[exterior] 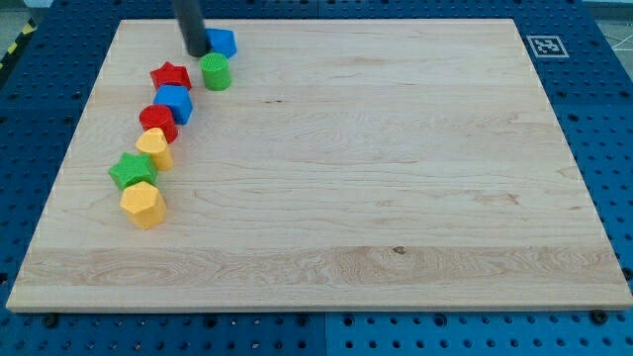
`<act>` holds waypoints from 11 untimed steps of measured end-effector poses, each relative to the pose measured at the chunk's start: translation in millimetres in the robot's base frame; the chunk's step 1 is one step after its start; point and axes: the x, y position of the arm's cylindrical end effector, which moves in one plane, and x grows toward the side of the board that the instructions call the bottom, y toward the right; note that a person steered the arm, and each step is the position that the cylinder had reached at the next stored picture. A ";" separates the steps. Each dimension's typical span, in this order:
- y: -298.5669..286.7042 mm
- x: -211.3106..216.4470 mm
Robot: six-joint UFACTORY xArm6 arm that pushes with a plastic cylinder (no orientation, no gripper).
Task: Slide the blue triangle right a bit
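The blue triangle (224,42) lies near the view's top left of the wooden board (396,198). My tip (197,52) stands right against its left side, touching or nearly touching it. The rod partly hides the triangle's left edge. A green cylinder (215,71) sits just below the triangle.
A curved line of blocks runs down the left: a red star (170,76), a blue cube (174,103), a red cylinder (157,123), a yellow block (154,147), a green star (133,170), a yellow hexagon (142,205). A marker tag (544,45) sits at the top right corner.
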 end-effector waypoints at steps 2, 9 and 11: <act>83.7 0.0; 127.9 -31.3; 104.9 -19.4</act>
